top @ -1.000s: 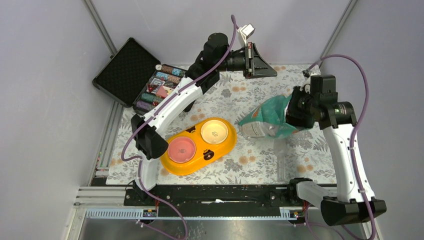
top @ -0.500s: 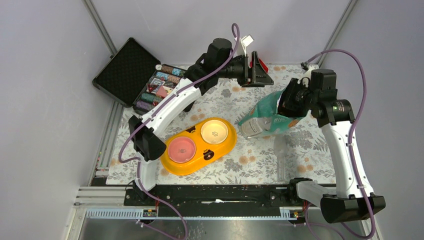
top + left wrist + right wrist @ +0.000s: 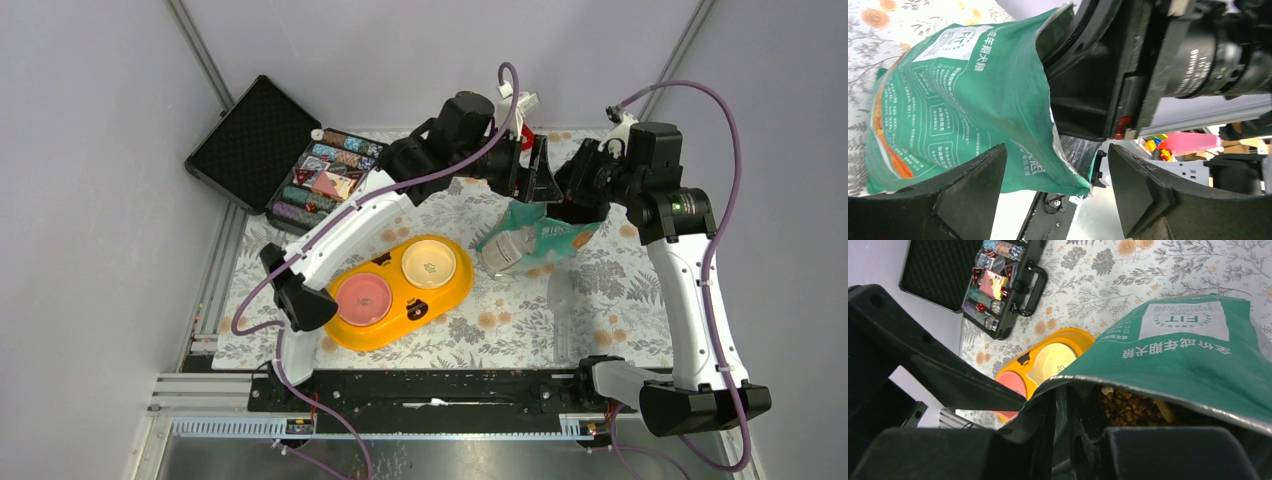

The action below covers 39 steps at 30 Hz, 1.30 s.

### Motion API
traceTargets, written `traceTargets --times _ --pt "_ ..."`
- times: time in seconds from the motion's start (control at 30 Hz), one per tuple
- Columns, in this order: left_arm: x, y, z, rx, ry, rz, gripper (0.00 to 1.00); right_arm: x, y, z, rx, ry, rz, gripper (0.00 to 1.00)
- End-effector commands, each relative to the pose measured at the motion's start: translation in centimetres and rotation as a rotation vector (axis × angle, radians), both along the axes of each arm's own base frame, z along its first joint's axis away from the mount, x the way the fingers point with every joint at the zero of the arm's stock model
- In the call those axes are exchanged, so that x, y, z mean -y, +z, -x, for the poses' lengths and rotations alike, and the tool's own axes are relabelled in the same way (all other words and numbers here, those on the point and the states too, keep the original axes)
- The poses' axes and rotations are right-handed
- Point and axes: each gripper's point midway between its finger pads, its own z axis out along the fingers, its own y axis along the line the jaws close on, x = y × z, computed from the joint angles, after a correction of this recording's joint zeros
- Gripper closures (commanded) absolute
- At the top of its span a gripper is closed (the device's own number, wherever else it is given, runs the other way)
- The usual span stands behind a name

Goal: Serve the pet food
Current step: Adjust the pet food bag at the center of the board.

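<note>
Status: pouch (image 3: 530, 238) hung by its mouth rim from right pincer (image 3: 570, 205), which is closed narrow on that one lip. Pouch sits right of yellow feeder (image 3: 440, 302), near but not over it. It can't be told whether its base rests on the surface (image 3: 620, 300). Pet food (image 3: 1128, 407) is all inside the pouch, and cream bowl (image 3: 428, 265) and pink bowl (image 3: 362, 297) are seen bare. Left pincer (image 3: 1058, 155) is spread wide, with the pouch's mouth corner framed between its fingers and no contact seen.

Risks (judged):
- One thin pinch on flexible film, so the lip could slide out under the weight and the pouch be dropped.
- Mouth is open. If it's tipped before being brought over a bowl, kibble would be spilled onto the surface.
- Both pincers are crowded at the pouch top, so a knock between them is likely if the left is closed or advanced carelessly.
- If the left is closed too near the mouth, the opening could be squeezed flat and the pour blocked.

Views compared:
- R wrist: only view where kibble is seen, down through the open mouth. Feeder and chip case (image 3: 998, 290) are seen beyond.
- L wrist: the spread of the left fingers and the lip entering the right pincer are shown. No bowls.
- Top: overall layout is given, plus a clear plastic item (image 3: 560, 305) lying below the pouch, kind not told. Pouch contents are hidden.
</note>
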Motion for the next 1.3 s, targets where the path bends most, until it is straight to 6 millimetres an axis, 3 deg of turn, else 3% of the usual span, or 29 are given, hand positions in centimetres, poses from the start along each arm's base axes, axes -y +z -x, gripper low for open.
traceTargets --times 0.0,0.23,0.5,0.53,0.63,0.67,0.9,1.0,1.07,1.27 --pt "-1.0 2.1 -1.6 0.101 0.079 0.000 0.24 -1.0 3.2 -0.4 0.080 0.039 -0.051 0.79" --pt "0.0 0.5 -3.5 0.107 0.152 -0.037 0.34 -1.3 3.2 -0.3 0.072 0.051 -0.067 0.79" --pt "1.2 -0.8 -3.6 0.083 0.129 -0.046 0.37 -0.9 2.6 0.1 0.047 0.042 -0.047 0.78" --pt "1.2 -1.0 -3.7 0.082 0.129 -0.049 0.45 -0.9 2.5 0.1 0.042 0.041 -0.045 0.78" --pt "1.2 -1.4 -4.2 0.081 0.147 -0.058 0.89 -0.1 2.9 0.8 0.047 0.019 0.003 0.72" --pt "1.3 -1.4 -4.1 0.081 0.147 -0.058 0.99 0.5 3.0 1.1 0.052 0.007 0.038 0.70" --pt "1.2 -1.2 -4.8 0.074 0.164 -0.039 1.00 3.8 5.3 4.7 0.098 -0.095 0.180 0.45" --pt "1.1 -0.8 -4.7 0.071 0.160 -0.026 1.00 6.6 5.7 6.1 0.131 -0.215 0.267 0.30" --pt "1.1 -0.6 -4.5 0.070 0.158 -0.019 1.00 8.3 5.0 6.4 0.124 -0.287 0.328 0.17" --pt "1.1 -0.2 -4.2 0.061 0.147 -0.002 1.00 9.4 0.9 5.5 -0.012 -0.357 0.366 0.12"
